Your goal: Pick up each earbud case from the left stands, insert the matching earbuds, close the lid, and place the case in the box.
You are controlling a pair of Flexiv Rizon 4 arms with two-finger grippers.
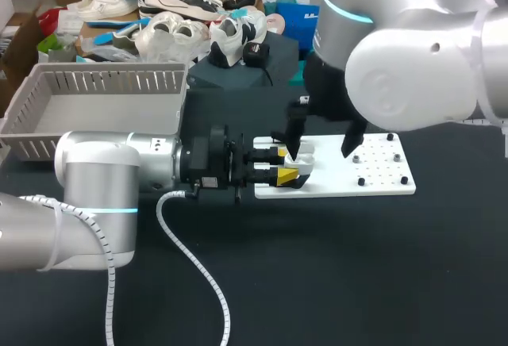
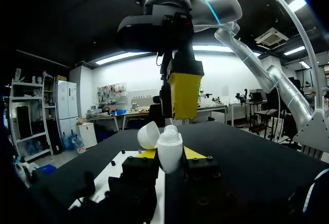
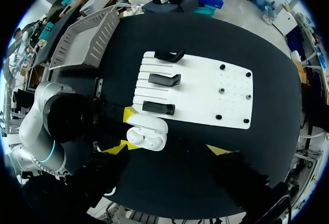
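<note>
Gripping the open white plastic earbud case from both sides, the left jaws hold it at the edge of the flat white stand board. The right jaws hang wide open above it. The grey slatted box sits farther back.

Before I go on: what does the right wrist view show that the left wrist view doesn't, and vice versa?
Right wrist only: the gray box, and a top-down look into the open earbud case. Left wrist only: the right gripper from the side, close above the case. Both: the open case held in the left gripper, and the white board.
</note>
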